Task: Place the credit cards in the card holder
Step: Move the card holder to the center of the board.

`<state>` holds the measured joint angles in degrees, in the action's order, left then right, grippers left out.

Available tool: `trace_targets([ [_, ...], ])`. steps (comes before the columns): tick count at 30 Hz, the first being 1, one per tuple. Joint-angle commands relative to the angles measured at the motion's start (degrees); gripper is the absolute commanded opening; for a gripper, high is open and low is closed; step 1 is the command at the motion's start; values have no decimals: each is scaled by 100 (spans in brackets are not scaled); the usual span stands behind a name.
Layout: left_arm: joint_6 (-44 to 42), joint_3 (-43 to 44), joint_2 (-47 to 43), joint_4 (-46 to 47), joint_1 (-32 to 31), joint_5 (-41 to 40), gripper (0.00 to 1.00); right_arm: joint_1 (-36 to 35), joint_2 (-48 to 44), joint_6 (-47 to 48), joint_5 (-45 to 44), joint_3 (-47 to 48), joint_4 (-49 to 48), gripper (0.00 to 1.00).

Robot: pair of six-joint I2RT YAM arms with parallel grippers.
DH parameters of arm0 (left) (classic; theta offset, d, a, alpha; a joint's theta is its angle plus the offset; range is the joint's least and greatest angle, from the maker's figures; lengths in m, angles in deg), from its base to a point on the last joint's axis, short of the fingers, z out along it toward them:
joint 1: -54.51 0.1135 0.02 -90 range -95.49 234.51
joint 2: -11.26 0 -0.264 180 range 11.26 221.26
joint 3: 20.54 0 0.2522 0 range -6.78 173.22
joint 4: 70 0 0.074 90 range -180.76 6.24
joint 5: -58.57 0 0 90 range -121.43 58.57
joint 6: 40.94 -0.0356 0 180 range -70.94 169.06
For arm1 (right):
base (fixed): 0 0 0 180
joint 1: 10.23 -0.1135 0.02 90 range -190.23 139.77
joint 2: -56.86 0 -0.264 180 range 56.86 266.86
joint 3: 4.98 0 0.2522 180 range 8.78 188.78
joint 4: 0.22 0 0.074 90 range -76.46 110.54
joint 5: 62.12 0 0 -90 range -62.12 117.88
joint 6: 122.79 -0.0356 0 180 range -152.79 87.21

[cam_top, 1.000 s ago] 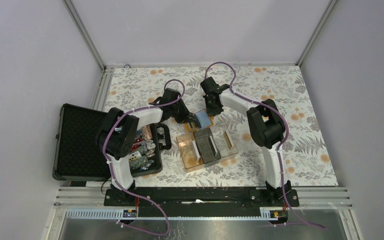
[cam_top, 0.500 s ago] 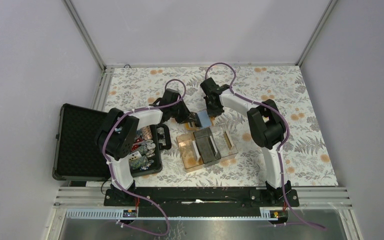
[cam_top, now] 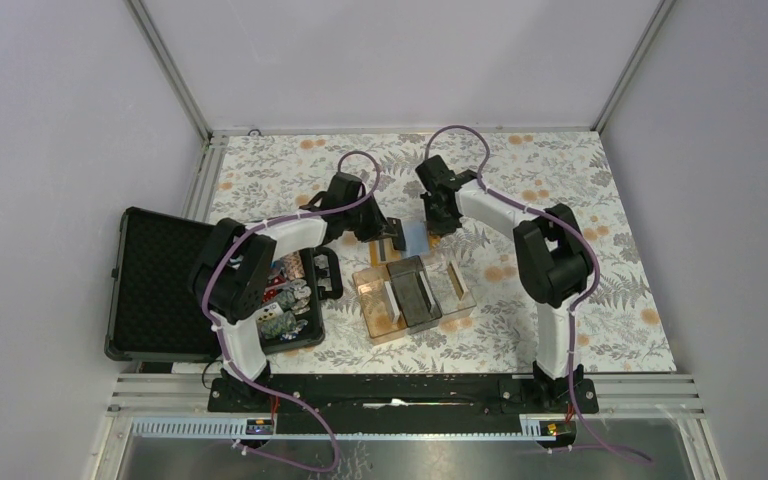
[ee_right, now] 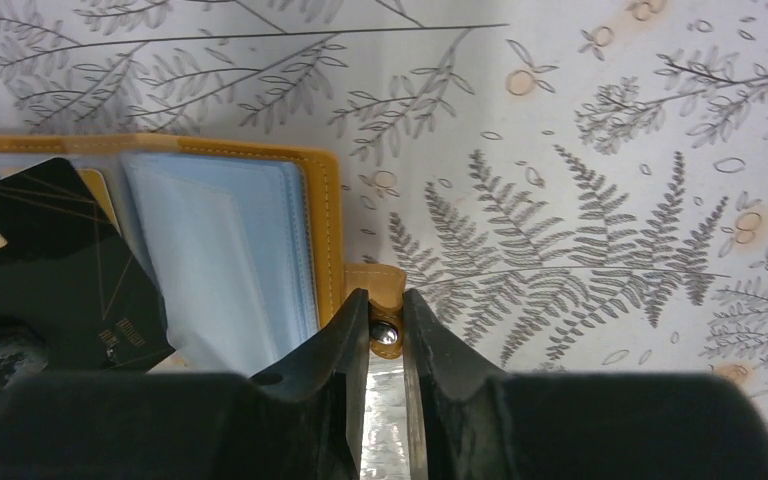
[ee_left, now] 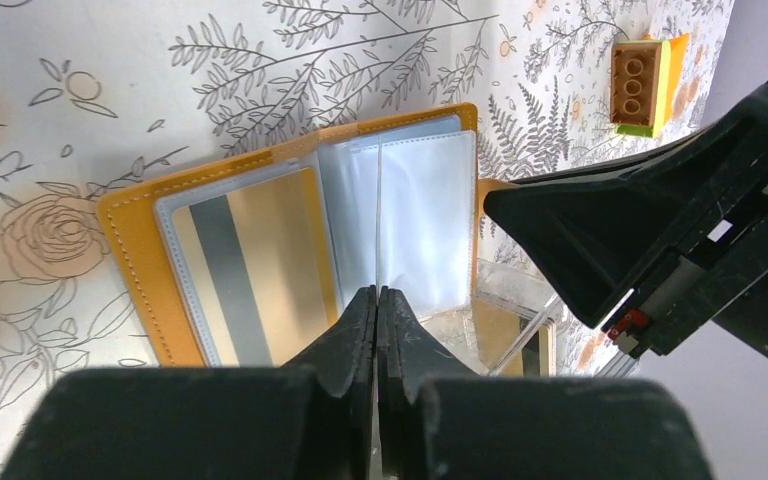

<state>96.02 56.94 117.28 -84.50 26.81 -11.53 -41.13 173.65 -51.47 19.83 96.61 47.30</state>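
Down by the arm bases, an open black hard case (cam_top: pixel 155 285) lies at the left with colourful chips (cam_top: pixel 282 298) in one half. A clear divided tray (cam_top: pixel 372 288) sits mid-table on the floral tablecloth (cam_top: pixel 610 260).

Just beyond the tray, the orange card holder (ee_left: pixel 128 235) lies open and flat with its clear sleeves facing up, between the two grippers. The left gripper (ee_left: pixel 377 293) is clenched directly over the holder's middle fold — a thin edge runs out from between its tips. The right wrist view shows that edge to be a black credit card (ee_right: pixel 55 255), tilted above the sleeves. A gold credit card (ee_left: pixel 250 270) with a silver stripe sits inside a sleeve on one half.

The right gripper (ee_right: pixel 385 305) is at the holder's opposite edge, pinching the orange closure tab (ee_right: pixel 375 275) with the snap stud between its fingers.

Farther out on the cloth, apart from the holder, rests a brown-and-yellow toy brick (ee_left: pixel 640 85).
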Motion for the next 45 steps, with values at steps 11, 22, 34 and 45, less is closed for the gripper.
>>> trace_targets([
  [11, -319, 426, -411, 154, -97, -66, 0, 619, -548, -159, -533, -485, -252, 0],
  [22, -513, 1072, -455, -464, -69, 399, 0, 1187, -393, -47, -401, -406, -374, 0],
  [34, -88, 2078, 498, -781, -826, -109, 0, 1749, -452, 33, -362, -662, -434, 0],
  [45, 404, 3729, 1684, -1326, -1740, -756, 0, 2282, -941, 64, 171, -1486, -716, 0],
])
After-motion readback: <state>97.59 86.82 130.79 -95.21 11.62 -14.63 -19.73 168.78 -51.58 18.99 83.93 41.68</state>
